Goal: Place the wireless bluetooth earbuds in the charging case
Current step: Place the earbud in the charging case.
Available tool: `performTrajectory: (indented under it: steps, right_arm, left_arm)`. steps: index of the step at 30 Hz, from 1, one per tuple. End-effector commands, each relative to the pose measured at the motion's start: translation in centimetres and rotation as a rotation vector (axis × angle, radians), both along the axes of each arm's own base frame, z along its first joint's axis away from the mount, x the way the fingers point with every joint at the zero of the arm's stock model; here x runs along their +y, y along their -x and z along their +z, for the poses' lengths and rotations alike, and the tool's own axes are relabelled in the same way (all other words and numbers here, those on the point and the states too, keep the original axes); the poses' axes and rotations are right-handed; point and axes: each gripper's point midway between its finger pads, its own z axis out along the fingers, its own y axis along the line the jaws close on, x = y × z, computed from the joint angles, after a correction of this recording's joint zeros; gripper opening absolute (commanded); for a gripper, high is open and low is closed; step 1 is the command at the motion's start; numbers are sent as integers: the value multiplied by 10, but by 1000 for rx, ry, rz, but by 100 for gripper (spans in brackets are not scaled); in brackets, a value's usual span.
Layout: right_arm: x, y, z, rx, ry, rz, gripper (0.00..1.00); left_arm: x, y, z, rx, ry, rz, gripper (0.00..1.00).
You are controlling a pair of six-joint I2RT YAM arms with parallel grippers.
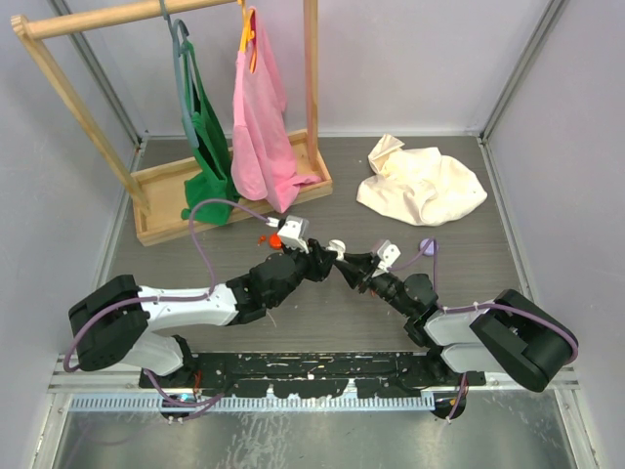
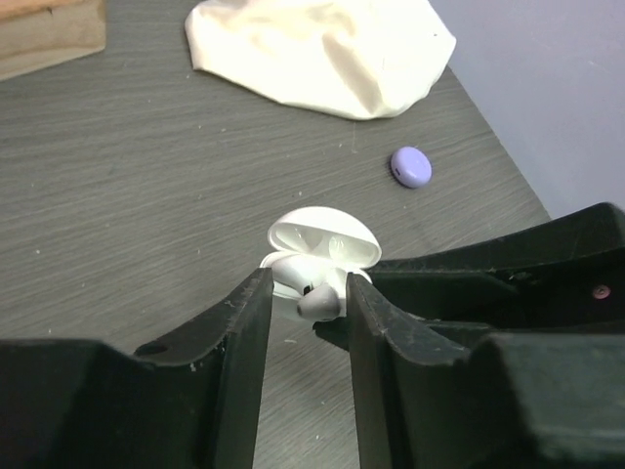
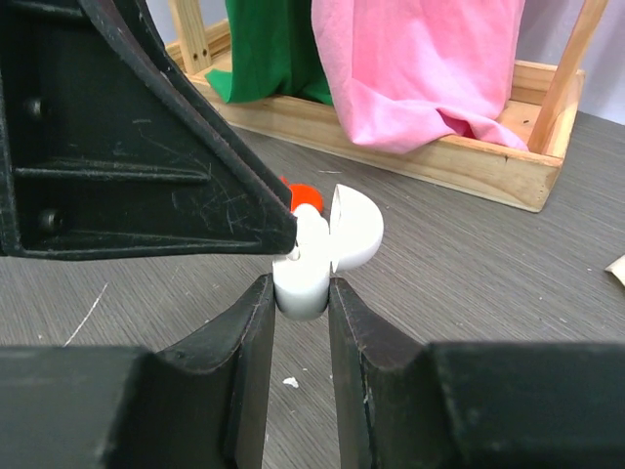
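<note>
We see the left gripper (image 2: 308, 285) partly open and opening, its matte black fingers clear on either side of a white earbud (image 2: 318, 302), a smooth glossy bulb low in the centre of the left wrist view. The bud is right at the open mouth of the charging case (image 2: 323, 241), a rounded white clamshell with its domed lid tipped back; we cannot tell whether it sits in a well. In the right wrist view the right gripper (image 3: 300, 290), nearly shut, clamps the case's lower shell between scuffed black pads. A lilac pebble-shaped case (image 2: 411, 166) lies on the grey wood-grain table (image 2: 146, 195) at upper right, below a crumpled cream cloth (image 2: 322, 49). A small red piece (image 3: 306, 193) shows behind the lid.
</note>
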Motion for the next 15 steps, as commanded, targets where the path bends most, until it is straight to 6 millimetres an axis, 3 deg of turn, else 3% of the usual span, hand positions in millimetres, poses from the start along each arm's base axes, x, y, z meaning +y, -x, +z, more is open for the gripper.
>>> performTrajectory:
  steps: [1,15]
  right_arm:
    - [0,1,34,-96,-89,-4,8]
    - [2,1,33,-90,-84,9,8]
  left_arm:
    - [-4,3,14,13,31,-7,40]
    - [-5,16,43,74,75,-55,62]
